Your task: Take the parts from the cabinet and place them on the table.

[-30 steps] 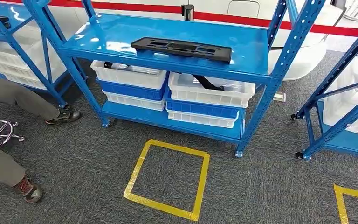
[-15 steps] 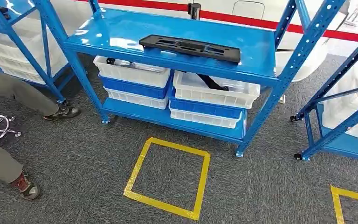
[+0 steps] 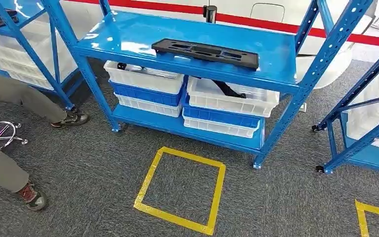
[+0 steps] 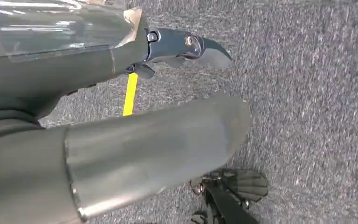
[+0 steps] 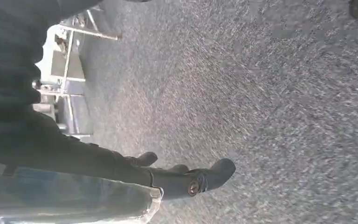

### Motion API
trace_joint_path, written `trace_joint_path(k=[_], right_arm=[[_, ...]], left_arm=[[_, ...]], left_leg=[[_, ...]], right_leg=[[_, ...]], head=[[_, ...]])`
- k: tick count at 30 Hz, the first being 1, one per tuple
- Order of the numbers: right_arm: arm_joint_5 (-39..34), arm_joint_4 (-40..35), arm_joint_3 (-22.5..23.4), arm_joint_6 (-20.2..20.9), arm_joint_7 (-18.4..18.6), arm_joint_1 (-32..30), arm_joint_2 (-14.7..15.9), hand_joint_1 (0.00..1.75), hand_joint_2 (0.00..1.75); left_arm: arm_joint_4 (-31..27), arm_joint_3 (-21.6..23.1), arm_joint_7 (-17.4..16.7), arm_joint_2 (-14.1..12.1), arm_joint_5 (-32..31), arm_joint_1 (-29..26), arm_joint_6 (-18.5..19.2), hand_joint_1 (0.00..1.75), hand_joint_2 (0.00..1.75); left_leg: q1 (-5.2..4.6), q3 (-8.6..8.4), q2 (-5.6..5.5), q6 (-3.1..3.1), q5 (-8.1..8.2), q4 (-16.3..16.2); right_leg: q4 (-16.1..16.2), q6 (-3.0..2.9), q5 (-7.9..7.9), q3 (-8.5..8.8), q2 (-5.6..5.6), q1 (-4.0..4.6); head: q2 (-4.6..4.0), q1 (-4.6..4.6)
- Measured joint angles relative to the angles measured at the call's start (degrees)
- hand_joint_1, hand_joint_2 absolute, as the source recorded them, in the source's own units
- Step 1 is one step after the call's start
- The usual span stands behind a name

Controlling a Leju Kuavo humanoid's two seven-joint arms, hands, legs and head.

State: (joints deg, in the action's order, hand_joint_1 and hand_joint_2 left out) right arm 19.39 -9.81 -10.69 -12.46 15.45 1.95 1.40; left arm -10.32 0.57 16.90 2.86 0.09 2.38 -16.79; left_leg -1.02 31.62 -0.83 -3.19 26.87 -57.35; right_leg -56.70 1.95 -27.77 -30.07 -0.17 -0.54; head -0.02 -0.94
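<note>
Grey carpet, yellow tape square (image 3: 180,189) at 6 o'clock: stand outside it squarely facing the flat black plastic part (image 3: 205,53) on the blue steel cabinet (image 3: 276,74); left hand (image 4: 186,46) and right hand (image 5: 186,179) hang with fingers apart, holding nothing

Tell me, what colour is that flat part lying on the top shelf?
Black part, seen best in the head view.

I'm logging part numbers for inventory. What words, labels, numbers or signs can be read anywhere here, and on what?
None can be read.
Black part on the blue cabinet's top shelf: no legible marking.
White bins and blue bins: no labels visible.
Yellow tape square on the carpet: plain, no text.
</note>
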Motion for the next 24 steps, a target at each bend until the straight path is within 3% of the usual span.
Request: trace_joint_path(k=[10,24], right_arm=[[0.3,0.0,0.0,-0.1,0.0,0.0,0.0,0.0,1.75],[0.5,0.0,0.0,0.0,0.6,0.0,0.0,0.0,1.75]], left_arm=[[0.0,0.0,-0.2,0.0,0.0,0.0,-0.2,0.0,0.0],[0.0,-0.4,-0.9,0.0,0.0,0.0,-0.5,0.0,0.0]], left_leg=[[0.15,-0.03,0.01,0.36,-0.06,0.1],[-0.29,-0.04,0.01,0.35,-0.06,0.1]], right_leg=[[0.0,-0.27,-0.03,-0.07,0.0,0.36],[0.0,-0.24,-0.02,-0.07,0.01,0.03]], head=[[0.0,0.02],[0.0,0.04]])
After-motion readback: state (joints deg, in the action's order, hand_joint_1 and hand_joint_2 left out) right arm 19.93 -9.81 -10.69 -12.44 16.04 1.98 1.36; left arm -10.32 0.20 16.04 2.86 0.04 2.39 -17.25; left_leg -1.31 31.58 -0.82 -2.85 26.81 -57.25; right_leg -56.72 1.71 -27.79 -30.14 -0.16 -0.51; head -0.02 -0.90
